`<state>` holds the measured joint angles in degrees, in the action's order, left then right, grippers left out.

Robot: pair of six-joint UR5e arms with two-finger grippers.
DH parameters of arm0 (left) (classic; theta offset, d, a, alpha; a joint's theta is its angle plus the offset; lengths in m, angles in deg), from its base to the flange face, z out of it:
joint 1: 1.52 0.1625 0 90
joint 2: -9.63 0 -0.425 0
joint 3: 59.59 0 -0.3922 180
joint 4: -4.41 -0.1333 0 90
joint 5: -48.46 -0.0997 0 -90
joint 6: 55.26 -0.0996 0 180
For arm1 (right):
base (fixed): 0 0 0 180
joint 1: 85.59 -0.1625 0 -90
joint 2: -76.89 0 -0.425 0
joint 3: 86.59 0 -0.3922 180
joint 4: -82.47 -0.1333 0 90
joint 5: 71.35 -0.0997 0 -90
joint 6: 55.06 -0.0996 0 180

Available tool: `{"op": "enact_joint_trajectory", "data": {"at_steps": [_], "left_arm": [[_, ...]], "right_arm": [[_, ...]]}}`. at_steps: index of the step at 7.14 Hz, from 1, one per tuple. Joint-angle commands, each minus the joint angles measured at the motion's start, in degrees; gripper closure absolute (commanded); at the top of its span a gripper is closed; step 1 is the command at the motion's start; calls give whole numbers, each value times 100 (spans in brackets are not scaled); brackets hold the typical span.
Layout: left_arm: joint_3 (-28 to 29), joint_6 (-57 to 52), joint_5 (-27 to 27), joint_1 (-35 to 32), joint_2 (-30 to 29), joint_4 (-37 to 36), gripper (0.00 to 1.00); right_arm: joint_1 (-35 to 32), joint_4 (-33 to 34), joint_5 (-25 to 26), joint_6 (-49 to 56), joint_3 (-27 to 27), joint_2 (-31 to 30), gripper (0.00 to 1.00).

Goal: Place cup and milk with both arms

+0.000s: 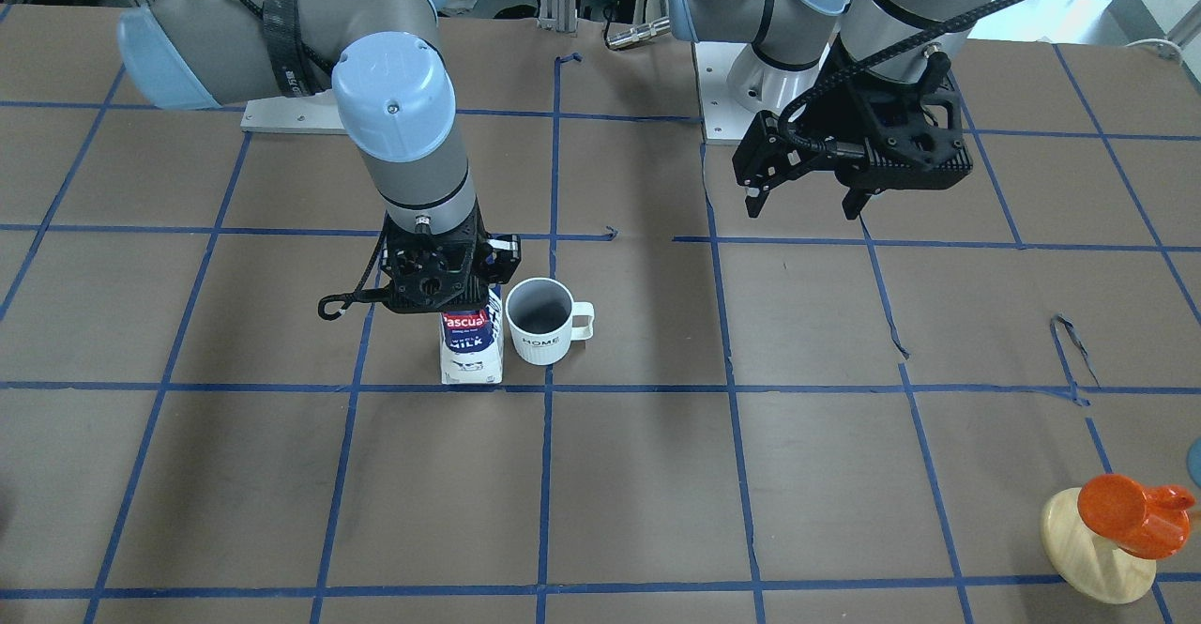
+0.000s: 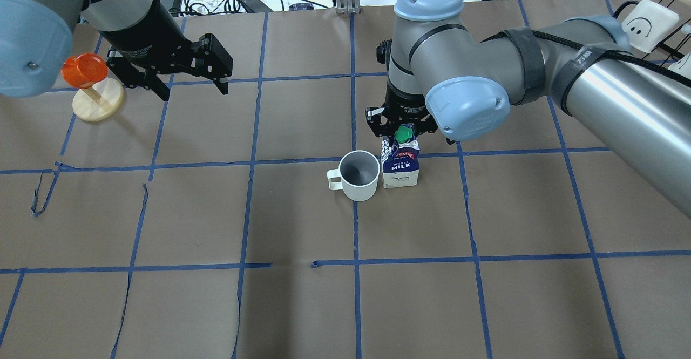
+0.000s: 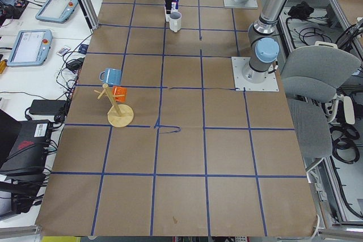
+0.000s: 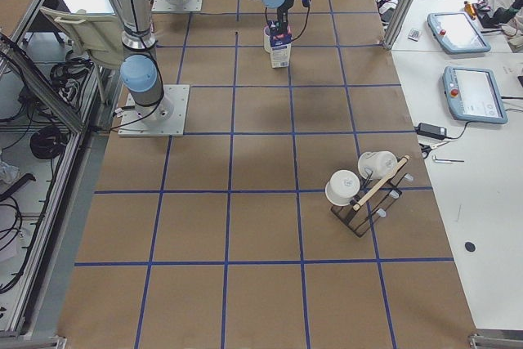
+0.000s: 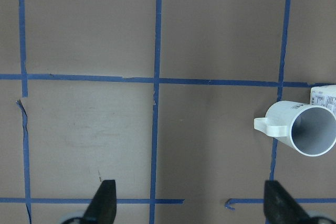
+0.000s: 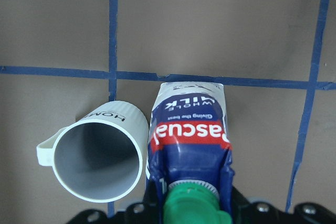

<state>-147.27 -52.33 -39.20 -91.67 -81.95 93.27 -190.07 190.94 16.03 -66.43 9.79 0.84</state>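
The white cup [image 1: 539, 324] stands upright on the table, handle pointing away from the milk [image 1: 472, 347]. The blue and white carton stands right beside the cup, about touching it. My right gripper [image 1: 450, 300] comes straight down and is shut on the carton's gable top; the green cap [image 6: 190, 203] shows between its jaws in the right wrist view. The cup [image 6: 100, 161] and the milk [image 6: 189, 129] fill that view. My left gripper [image 1: 802, 211] is open and empty, raised well to the side near its base. The left wrist view shows its fingertips [image 5: 102, 203] and the cup [image 5: 307, 135] at the right edge.
A wooden mug tree [image 2: 97, 100] with an orange cup [image 2: 83, 70] stands well away from my left gripper [image 2: 194, 93]. A rack with white cups [image 4: 368, 190] is at the table's right end. Blue tape lines grid the brown table [image 2: 302, 305].
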Motion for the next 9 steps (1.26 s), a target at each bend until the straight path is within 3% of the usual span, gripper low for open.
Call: {"op": "enact_joint_trajectory", "data": {"at_steps": [1, 3, 5, 7, 9], "left_arm": [[225, -30, -120, -2, -96, 412, 0], [216, -30, -119, -2, -61, 421, 0], [199, -30, -119, -2, -53, 421, 0], [208, -30, -119, -2, -44, 421, 0], [208, -30, -128, 7, -26, 421, 0]], "right_arm": [[-3, 217, 51, -76, -14, 2, 0], [93, 148, 77, -50, -145, -33, 0], [435, -211, 523, -14, -356, -348, 0], [1189, -335, 578, 282, -400, -716, 0], [1788, -449, 1061, 302, -523, -893, 0]]}}
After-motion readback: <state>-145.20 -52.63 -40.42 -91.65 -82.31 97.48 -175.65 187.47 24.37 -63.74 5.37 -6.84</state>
